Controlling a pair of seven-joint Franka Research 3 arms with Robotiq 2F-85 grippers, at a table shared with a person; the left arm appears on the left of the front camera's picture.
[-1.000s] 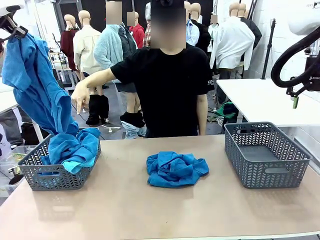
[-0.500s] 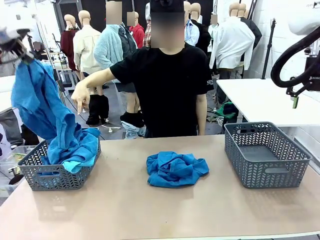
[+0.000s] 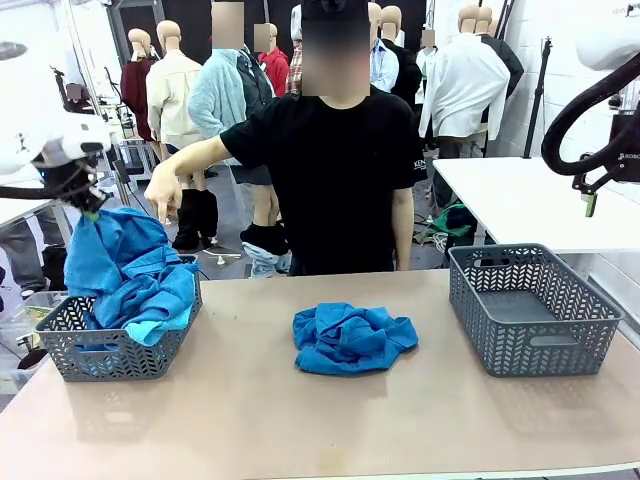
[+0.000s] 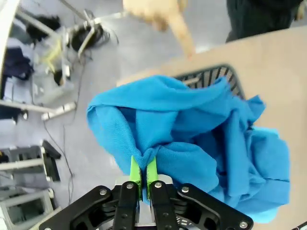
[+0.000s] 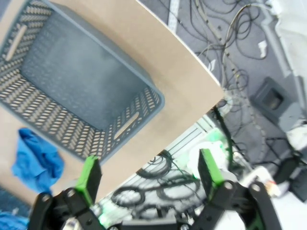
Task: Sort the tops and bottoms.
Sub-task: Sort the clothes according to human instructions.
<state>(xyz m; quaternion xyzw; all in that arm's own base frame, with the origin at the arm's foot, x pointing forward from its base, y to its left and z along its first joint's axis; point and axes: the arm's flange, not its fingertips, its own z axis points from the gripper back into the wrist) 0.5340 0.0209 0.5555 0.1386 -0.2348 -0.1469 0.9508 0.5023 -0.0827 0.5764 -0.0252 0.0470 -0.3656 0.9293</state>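
Left gripper (image 4: 143,165): pinching shut on a fold of the blue top (image 3: 118,255).
Blue top: hanging toward the gripper's 5 o'clock, long axis running down, lower part piling into the left basket (image 3: 72,345).
Blue heap (image 3: 352,338): lying mid-surface, 3 o'clock of that basket.
Right gripper (image 5: 148,171): gaping open, empty, beside the right basket (image 5: 72,81).

Front view across table (image 3: 250,420), left wrist close above left basket (image 3: 110,352), right wrist high beside right basket (image 5: 48,117)
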